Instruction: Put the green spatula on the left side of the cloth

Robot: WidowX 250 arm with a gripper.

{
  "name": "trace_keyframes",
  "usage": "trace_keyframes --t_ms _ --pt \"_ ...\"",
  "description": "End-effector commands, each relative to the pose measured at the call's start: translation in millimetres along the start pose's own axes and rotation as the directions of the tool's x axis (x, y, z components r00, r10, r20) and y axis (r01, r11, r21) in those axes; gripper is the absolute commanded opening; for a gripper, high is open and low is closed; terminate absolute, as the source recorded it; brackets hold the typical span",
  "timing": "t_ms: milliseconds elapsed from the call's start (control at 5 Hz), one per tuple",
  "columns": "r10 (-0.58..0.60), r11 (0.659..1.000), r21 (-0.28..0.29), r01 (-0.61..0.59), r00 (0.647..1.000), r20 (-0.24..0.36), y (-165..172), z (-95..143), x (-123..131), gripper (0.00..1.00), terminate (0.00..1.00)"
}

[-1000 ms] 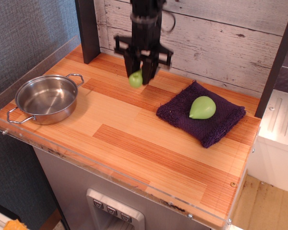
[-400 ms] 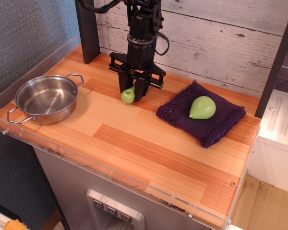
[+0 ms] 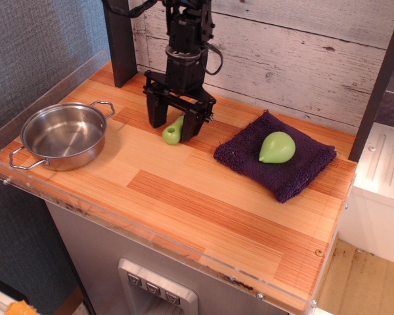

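Observation:
The green spatula (image 3: 173,132) lies on the wooden table to the left of the cloth, its lime-green handle with the end hole pointing toward the front. Its grey blade is hidden behind the gripper. My gripper (image 3: 174,123) stands low over it with its fingers spread on either side of the handle, open. The dark purple cloth (image 3: 299,172) lies folded to the right, a clear gap away from the spatula.
A light green pear-shaped object (image 3: 276,147) sits on the cloth. A steel pot (image 3: 64,134) with two handles stands at the left. A black post (image 3: 120,39) and a plank wall lie behind. A clear rim (image 3: 151,233) edges the table.
The gripper came down and leftward with the spatula to the table, then its fingers spread apart. The spatula now lies on the wood, tipped flat.

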State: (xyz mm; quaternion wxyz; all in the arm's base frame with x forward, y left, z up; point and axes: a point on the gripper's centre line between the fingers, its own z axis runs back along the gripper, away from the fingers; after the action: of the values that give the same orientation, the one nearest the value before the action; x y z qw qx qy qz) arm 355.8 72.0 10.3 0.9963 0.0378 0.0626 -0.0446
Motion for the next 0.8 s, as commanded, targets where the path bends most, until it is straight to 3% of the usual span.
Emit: trace_keyframes --t_ms 0,600 --pt "0.046 0.999 -0.025 -0.042 0.98 0.191 9 70 -47 1.0 0.0" --pt "0.006 1.0 -0.001 -0.006 0.985 0.172 5 65 -59 1.0 0.0"
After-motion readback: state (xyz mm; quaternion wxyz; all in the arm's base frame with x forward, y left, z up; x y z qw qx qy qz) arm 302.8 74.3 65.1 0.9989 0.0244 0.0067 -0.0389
